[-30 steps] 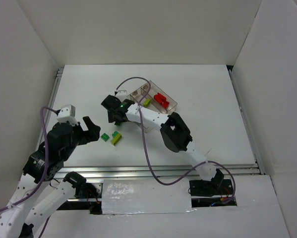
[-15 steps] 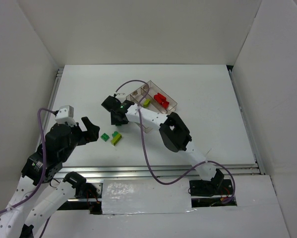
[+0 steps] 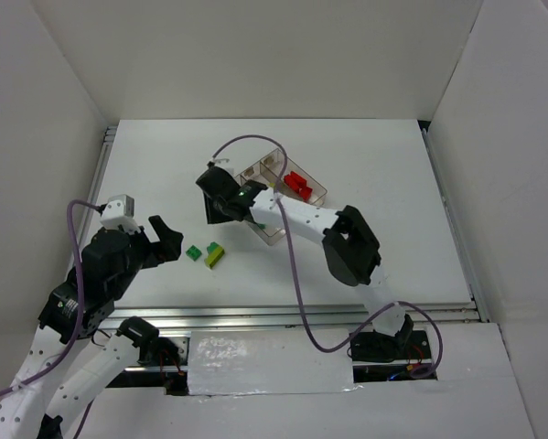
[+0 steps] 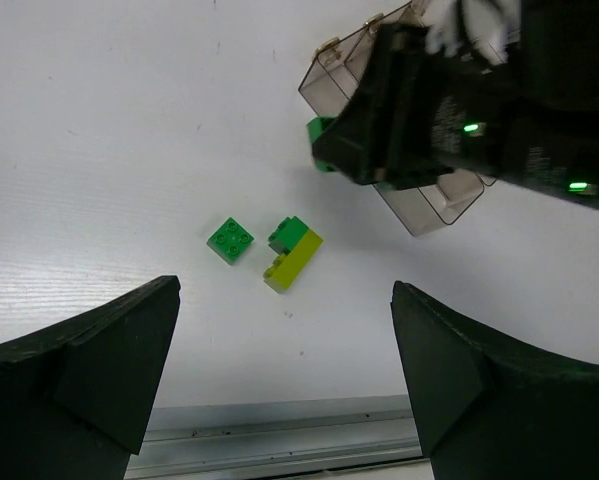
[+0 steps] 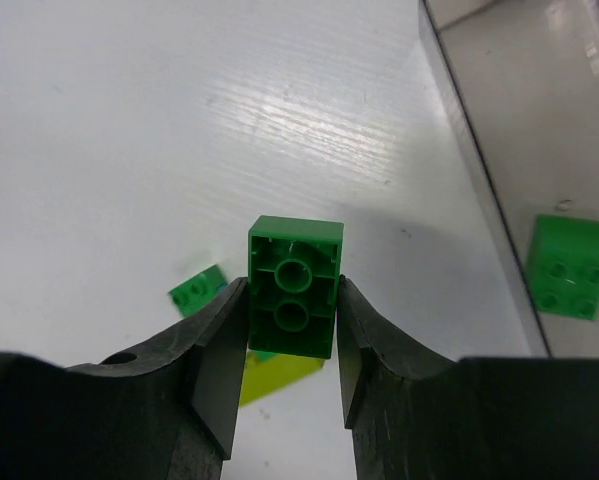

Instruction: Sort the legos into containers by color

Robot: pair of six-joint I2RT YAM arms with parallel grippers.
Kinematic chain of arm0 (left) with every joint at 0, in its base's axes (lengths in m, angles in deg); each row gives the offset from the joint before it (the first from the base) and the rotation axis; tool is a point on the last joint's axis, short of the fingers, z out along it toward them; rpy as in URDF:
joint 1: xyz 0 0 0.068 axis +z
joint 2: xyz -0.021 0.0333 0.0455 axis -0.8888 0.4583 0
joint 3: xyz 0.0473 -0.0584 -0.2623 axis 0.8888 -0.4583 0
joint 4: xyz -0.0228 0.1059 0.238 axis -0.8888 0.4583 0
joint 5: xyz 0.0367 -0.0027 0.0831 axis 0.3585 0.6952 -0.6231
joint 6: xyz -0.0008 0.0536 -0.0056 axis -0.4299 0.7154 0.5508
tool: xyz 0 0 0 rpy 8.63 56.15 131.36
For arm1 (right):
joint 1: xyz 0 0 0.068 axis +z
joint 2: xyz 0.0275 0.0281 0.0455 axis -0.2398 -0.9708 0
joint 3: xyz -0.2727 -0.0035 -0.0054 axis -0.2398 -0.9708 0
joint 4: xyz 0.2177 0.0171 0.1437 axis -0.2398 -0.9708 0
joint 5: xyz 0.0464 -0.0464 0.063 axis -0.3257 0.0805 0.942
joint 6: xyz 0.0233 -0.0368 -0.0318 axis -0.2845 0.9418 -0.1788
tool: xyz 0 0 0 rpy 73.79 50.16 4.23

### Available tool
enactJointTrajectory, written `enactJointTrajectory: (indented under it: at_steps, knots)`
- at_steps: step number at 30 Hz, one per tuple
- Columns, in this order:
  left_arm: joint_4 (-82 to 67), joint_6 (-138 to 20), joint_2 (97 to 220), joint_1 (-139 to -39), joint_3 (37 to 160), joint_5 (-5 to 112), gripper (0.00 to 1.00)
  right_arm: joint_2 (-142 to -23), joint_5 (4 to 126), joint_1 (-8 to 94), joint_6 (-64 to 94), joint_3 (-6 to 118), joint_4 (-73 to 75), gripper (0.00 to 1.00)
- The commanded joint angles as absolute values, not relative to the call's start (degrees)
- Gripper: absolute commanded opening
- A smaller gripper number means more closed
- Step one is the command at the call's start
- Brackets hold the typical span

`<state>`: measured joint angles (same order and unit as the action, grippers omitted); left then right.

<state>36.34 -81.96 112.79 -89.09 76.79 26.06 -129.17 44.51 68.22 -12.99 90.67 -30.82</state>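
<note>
Legos in sight: one green brick [image 5: 295, 250] is pinched by its sides in the right gripper [image 5: 292, 300], underside toward the wrist camera, held above the table [image 3: 374, 155] just left of the tray [image 3: 321, 194]. The jaws are closed only to the brick's width.

Two loose items lie on the table between the grippers. One is a green square [image 4: 231, 239]. Just beside it, not touching, is a yellow-green brick [image 4: 297, 262] with a dark green piece [image 4: 282, 234] on its far end.

In the tray, a red cluster [image 3: 298, 183] sits in the right-hand part; whether it is one brick or two I cannot tell. A second green brick [image 5: 571, 267] shows through the clear wall, compartment unclear.

The left gripper [image 3: 166, 242] hangs spread wide and holds nothing, near the loose pair on their left.

Bare table runs behind and to the right of the tray. The loose pieces are well off every edge, and the near rail [image 3: 301, 315] is closest. White walls [image 3: 63, 91] close in the left, back and right sides.
</note>
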Motion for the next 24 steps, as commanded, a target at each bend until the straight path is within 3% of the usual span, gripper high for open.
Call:
enactJointTrajectory:
  at_steps: [1,8,13,16,17,20,23,24]
  knots:
    - [33.7,-81.2,112.1,-88.7,76.3,26.1,0.99,-117.1,41.8,66.9,-8.4,87.6,-26.6,0.00]
    - [37.3,-84.7,116.4,-88.3,78.1,20.1,1.00,-110.5,41.1,61.1,-6.7,75.3,-26.2,0.03]
    - [35.0,-90.2,121.6,-87.8,77.8,21.3,1.00,-110.6,41.0,58.7,-5.5,72.5,-25.4,0.16]
    - [30.9,-94.1,124.2,-87.8,74.9,24.4,1.00,-112.7,40.8,58.3,-5.2,74.4,-27.5,0.39]
    - [29.1,-94.9,125.3,-87.9,74.3,23.9,0.99,-113.4,40.1,58.2,-5.3,75.4,-27.8,0.53]
    - [26.5,-96.0,130.7,-87.9,74.1,23.5,1.00,-113.4,39.2,58.3,-5.5,76.1,-29.1,0.61]
    - [23.9,-96.2,136.7,-87.8,74.6,22.1,0.99,-111.4,37.3,58.3,-6.5,75.3,-29.2,0.76]
    - [22.4,-96.0,139.6,-87.7,74.7,21.2,0.99,-110.9,36.8,58.3,-6.5,74.8,-29.3,0.86]
